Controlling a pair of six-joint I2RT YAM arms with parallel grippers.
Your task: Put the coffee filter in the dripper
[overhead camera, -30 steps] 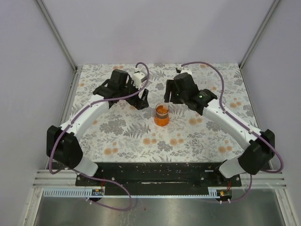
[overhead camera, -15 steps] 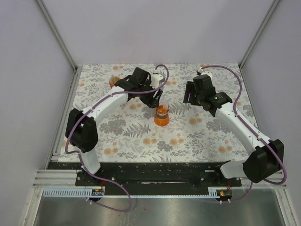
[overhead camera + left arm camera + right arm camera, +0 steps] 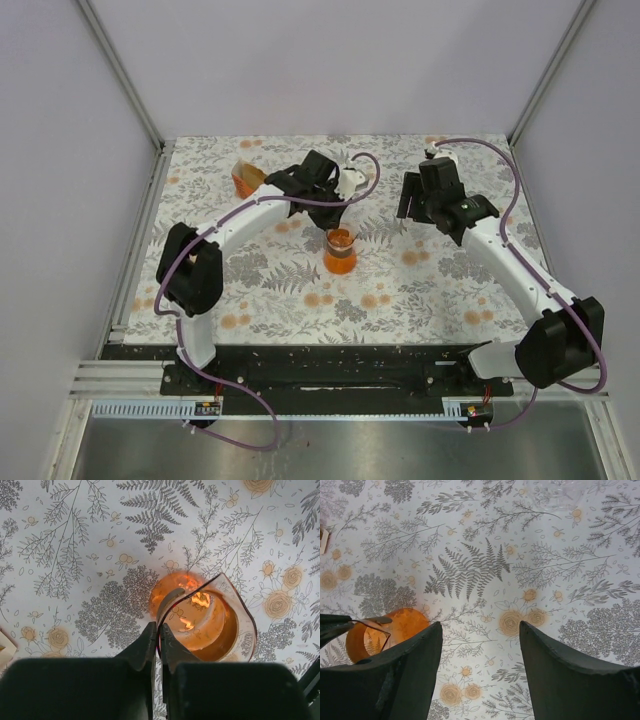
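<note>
The dripper [image 3: 340,250], a clear cone on a bright orange base, stands mid-table. My left gripper [image 3: 337,226] reaches down onto it from behind. In the left wrist view that gripper [image 3: 159,628] is shut on the near rim of the clear cone [image 3: 220,625], one finger outside the wall and one inside. No loose coffee filter shows in any view. My right gripper [image 3: 408,206] hovers open to the right of the dripper. In the right wrist view its jaws [image 3: 480,625] stand wide over bare cloth, with the dripper [image 3: 402,625] at their left.
An orange wedge-shaped holder [image 3: 245,180] with tan papers stands at the back left, behind the left arm. The floral cloth [image 3: 420,290] covers the table, with metal frame posts and pale walls on three sides.
My left arm swung right from the holder to the dripper, and its jaws closed on the cone's rim. My right gripper drew back to the right and stayed open.
</note>
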